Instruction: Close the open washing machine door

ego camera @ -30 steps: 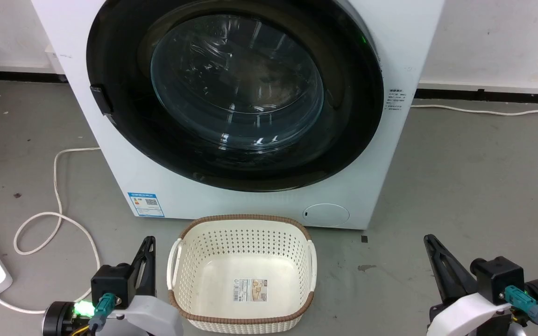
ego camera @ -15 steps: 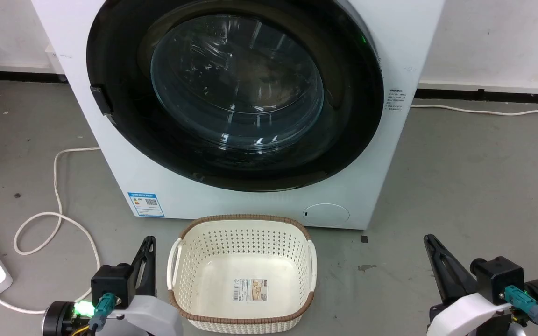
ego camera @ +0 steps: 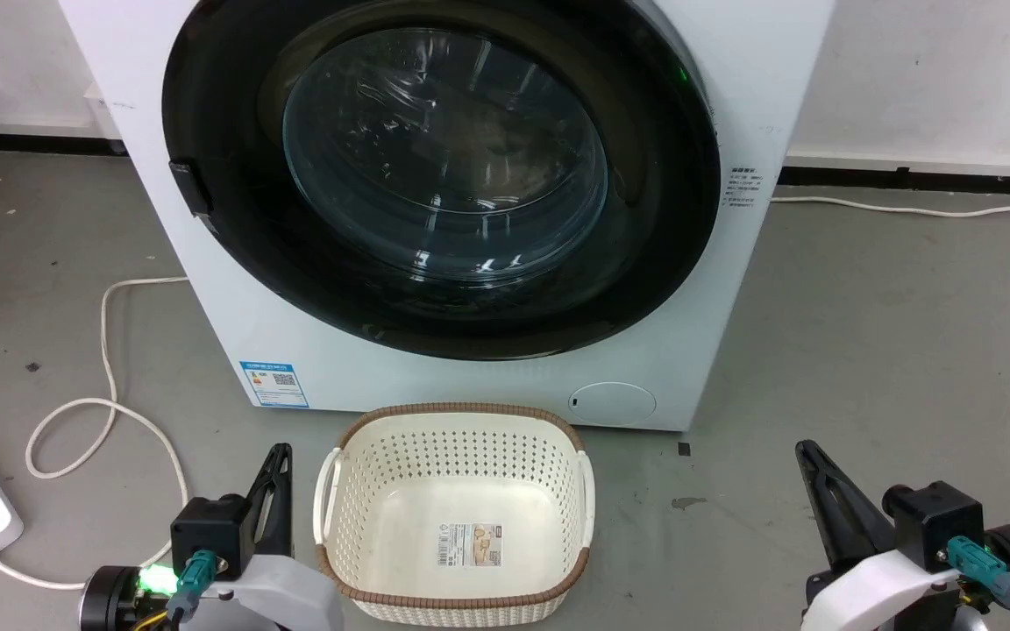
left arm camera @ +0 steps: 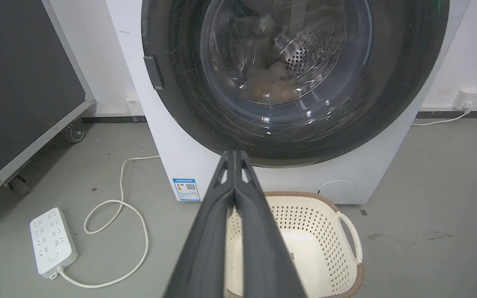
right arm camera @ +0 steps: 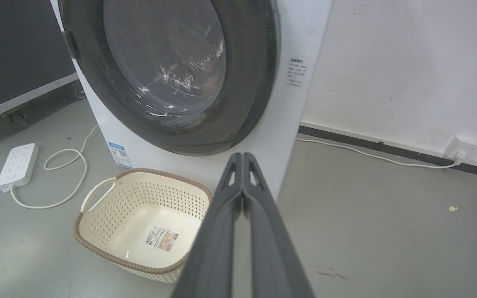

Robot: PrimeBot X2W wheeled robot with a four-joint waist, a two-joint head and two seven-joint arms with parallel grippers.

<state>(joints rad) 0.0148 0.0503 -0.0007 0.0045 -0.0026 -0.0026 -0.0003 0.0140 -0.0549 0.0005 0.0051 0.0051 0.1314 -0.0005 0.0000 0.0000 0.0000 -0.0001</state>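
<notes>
- The door (ego camera: 439,166) lies flat against the washer (ego camera: 487,386), looking shut.
- The left gripper (ego camera: 279,456) and right gripper (ego camera: 807,454) are pinched closed, holding nothing.
- A gentle push by the handle (ego camera: 191,188) no longer looks needed.

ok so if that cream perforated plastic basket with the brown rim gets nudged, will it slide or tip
The cream perforated plastic basket looks empty and thin-walled, so it is probably light. It sits flat on the smooth grey floor and is wider than tall, so it would likely slide rather than tip.
</notes>
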